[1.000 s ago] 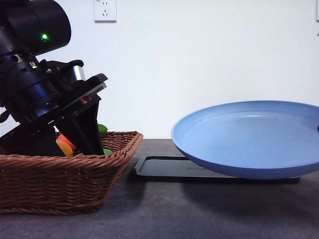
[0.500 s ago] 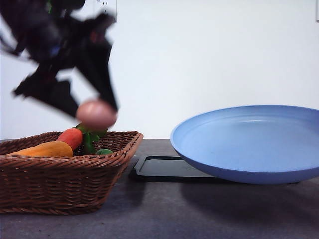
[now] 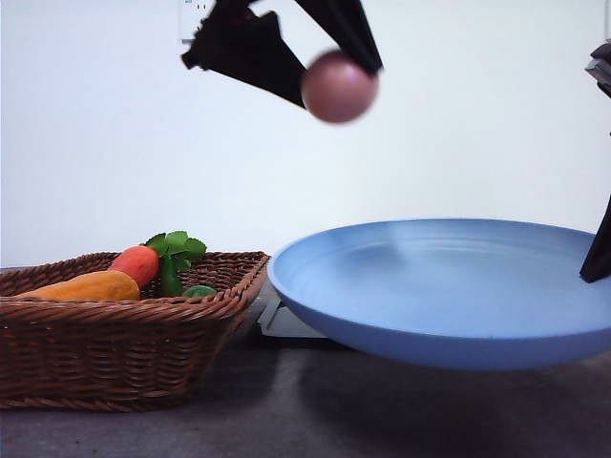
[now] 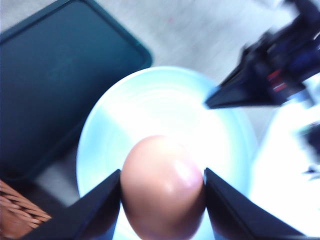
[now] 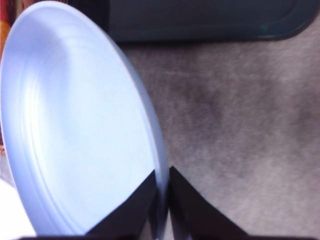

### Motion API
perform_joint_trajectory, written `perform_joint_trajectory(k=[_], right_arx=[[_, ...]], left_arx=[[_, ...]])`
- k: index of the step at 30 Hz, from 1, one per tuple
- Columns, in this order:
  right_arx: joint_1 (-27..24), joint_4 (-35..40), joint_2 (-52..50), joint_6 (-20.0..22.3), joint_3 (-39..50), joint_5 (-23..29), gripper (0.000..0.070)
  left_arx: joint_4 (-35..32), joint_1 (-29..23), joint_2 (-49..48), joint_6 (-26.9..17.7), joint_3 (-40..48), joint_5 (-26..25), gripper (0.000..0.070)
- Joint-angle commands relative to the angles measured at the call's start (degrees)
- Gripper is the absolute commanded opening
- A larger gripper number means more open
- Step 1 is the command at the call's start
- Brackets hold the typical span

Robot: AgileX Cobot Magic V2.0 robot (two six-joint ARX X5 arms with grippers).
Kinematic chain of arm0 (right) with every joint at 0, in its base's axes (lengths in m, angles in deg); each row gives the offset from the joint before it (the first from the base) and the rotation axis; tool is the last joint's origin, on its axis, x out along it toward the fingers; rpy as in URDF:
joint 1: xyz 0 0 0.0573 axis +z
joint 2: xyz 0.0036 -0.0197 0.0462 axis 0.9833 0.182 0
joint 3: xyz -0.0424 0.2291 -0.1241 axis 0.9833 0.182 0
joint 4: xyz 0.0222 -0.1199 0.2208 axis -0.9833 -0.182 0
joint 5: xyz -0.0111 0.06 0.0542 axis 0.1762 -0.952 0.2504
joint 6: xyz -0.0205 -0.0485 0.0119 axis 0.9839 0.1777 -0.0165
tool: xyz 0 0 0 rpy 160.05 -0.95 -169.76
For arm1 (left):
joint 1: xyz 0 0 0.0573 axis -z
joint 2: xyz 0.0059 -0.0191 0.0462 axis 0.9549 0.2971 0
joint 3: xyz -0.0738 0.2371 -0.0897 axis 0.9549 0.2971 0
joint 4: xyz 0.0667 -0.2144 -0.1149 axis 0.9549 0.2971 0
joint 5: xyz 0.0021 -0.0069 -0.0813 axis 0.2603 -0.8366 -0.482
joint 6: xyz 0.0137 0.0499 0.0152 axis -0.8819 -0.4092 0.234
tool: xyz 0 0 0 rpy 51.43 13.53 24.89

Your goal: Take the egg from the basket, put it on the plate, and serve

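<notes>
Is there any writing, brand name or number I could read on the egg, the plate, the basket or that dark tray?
None can be read.
The egg, plate and basket are plain, with no lettering.
The dark tray shows no legible marking.
The other arm, seen from the left wrist, has small red patches, too blurred to tell whether they are text.

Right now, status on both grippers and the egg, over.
Left gripper shut on egg, high above the plate. Right gripper shut on the plate's rim, plate held off the table. Nothing between egg and plate.
</notes>
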Motion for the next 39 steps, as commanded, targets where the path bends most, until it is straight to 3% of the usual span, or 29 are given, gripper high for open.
perform_joint_trajectory(k=[1,14,21,24,39], right_arx=[[0.31,0.59,0.48,-0.68,-0.85,-0.55,0.0000],[0.32,-0.34,0.48,-0.60,-0.85,-3.39,0.0000],[0.32,-1.00,0.48,-0.59,-0.85,-3.42,0.0000],[0.32,-2.10,0.48,-0.59,-0.85,-3.44,0.0000],[0.10,-2.48,6.19,0.04,-3.23,-4.84,0.0000]], left_arx=[[-0.05,1.90,2.37,-3.63,-0.59,2.94,0.0219],[-0.24,5.91,13.03,-4.50,-0.59,3.62,0.0227],[-0.51,6.15,13.15,-3.71,-0.68,3.63,0.0394],[-0.51,6.26,12.93,-3.18,-0.72,3.64,0.0412],[2.65,2.58,-5.13,-3.19,-0.72,4.83,0.0410]])
